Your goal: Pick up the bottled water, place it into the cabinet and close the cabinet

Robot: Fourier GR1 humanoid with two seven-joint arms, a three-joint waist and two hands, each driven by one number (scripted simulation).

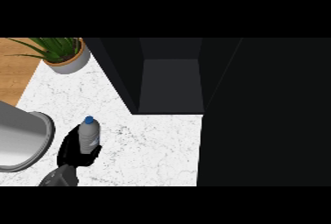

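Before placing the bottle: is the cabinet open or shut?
Open: the cabinet shows its dark inside, and its door stands swung out at the right.

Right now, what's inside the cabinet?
In the cabinet, only a bare dark floor shows; its back is hidden in shadow. The bottle is outside, in the hand.

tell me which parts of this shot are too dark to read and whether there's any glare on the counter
In the head view the open black cabinet is dim grey inside and the black panel at right shows no detail; the white marbled counter is evenly lit, without glare; the clear blue-capped water bottle stands out against the black left hand curled round it.
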